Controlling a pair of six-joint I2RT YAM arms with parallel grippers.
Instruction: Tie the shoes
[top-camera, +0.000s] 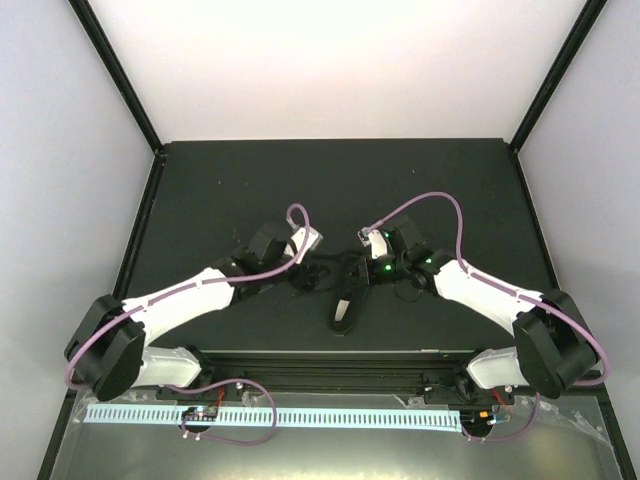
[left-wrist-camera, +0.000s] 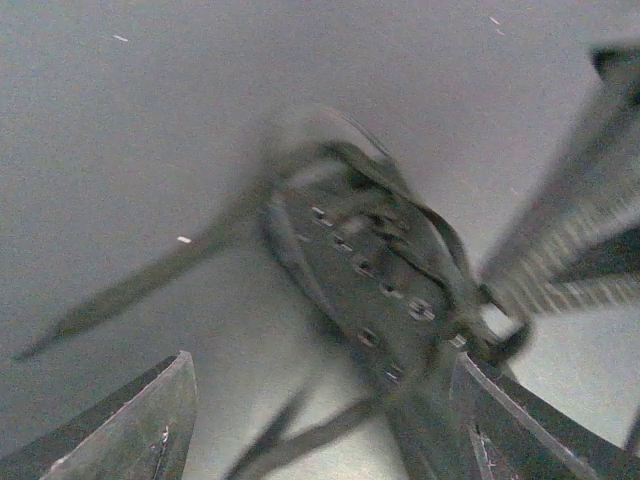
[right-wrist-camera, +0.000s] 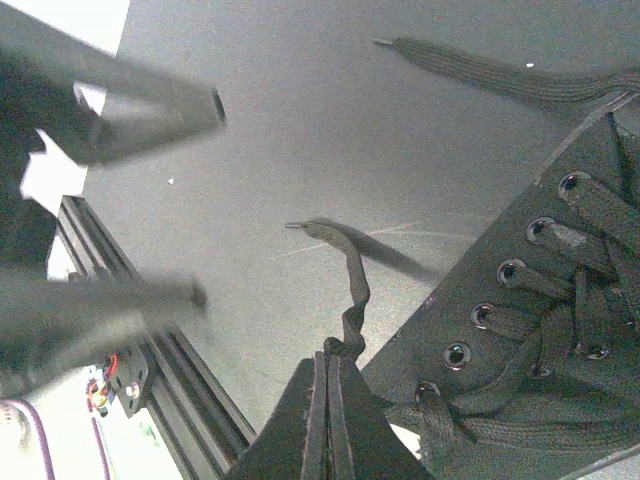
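Black shoe (top-camera: 345, 303) lies at the middle of the desk (top-camera: 250, 180), the right pincer (right-wrist-camera: 325, 420) pinching a lace (right-wrist-camera: 352, 290), likely to draw it taut, while the left pincer (left-wrist-camera: 325, 362) hangs spread to the left of the shoe.

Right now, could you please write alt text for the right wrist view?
The right gripper, shut, pinches a black lace that trails across the dark table. The black shoe, with metal eyelets, lies at right; the left gripper, blurred, stands open at left.
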